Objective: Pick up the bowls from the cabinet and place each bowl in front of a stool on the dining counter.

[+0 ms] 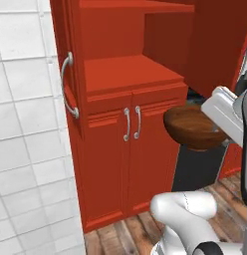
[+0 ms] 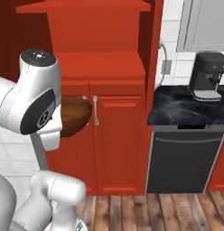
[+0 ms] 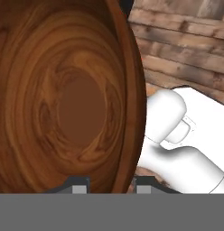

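Note:
A glossy brown wooden bowl (image 1: 191, 127) hangs in the air in front of the red cupboards, held at my white hand. From the other side the bowl (image 2: 76, 115) shows partly behind my arm. In the hand view the bowl (image 3: 64, 99) stands on edge with its grain rings facing the camera, and my gripper (image 3: 110, 186) is shut on its rim. Up and to the left is the red cabinet (image 1: 130, 72), its door swung open with a curved silver handle (image 1: 67, 85); the shelves that show are bare. The stools and the dining counter are out of view.
Lower red cupboards with paired thin handles (image 1: 132, 122) stand below the shelves. At the right are a black countertop (image 2: 186, 108) with a coffee machine (image 2: 207, 76) and a dark dishwasher (image 2: 186, 158). White tiled wall (image 1: 26, 149) lies left; the floor is wooden planks.

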